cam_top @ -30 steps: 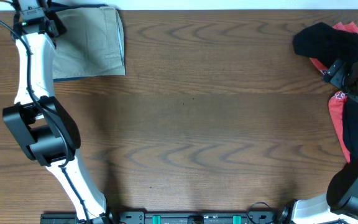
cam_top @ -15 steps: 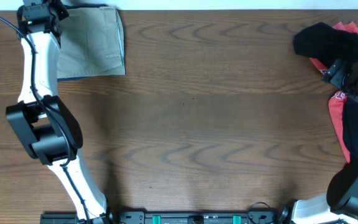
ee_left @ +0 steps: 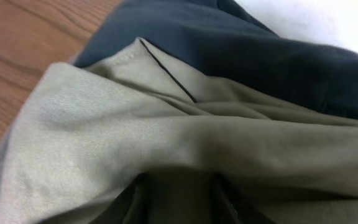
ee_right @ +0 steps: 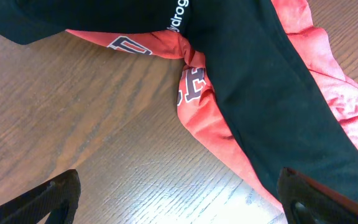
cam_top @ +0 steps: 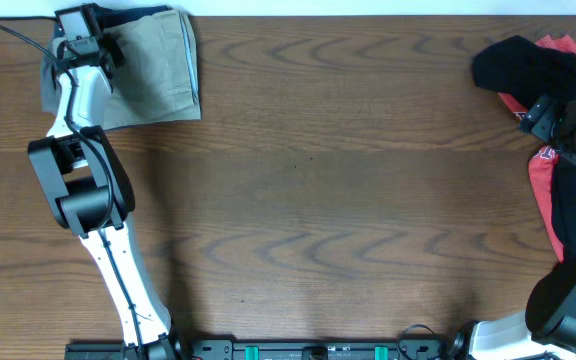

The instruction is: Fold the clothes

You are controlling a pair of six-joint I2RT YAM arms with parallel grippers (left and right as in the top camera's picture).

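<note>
The brown wooden worktop (cam_top: 348, 200) is bare across its middle, with cloth at its two far corners. At the far right lies the black and red sportswear (cam_top: 528, 65), loose and unfolded. The right hand (ee_right: 179, 190) hangs just above it with its fingers spread wide and nothing between them.

At the far left corner sit the khaki shorts (cam_top: 153, 70), already a flat rectangle resting on the navy shorts (ee_left: 278, 56), which show along the far edge. The left hand (cam_top: 90, 38) is down on the left part of the khaki. Its wrist view is filled with puckered cloth that covers the fingers, so I cannot tell whether it is gripping the fabric or has let go.

The step looks like finishing off this fold. To do it well, the left hand should free the cloth fully before rising and lift straight up, so no ridge is dragged off the stack. The raised crease near the stitched seam (ee_left: 166, 74) wants pressing flat, with the khaki edges kept square over the navy beneath.
</note>
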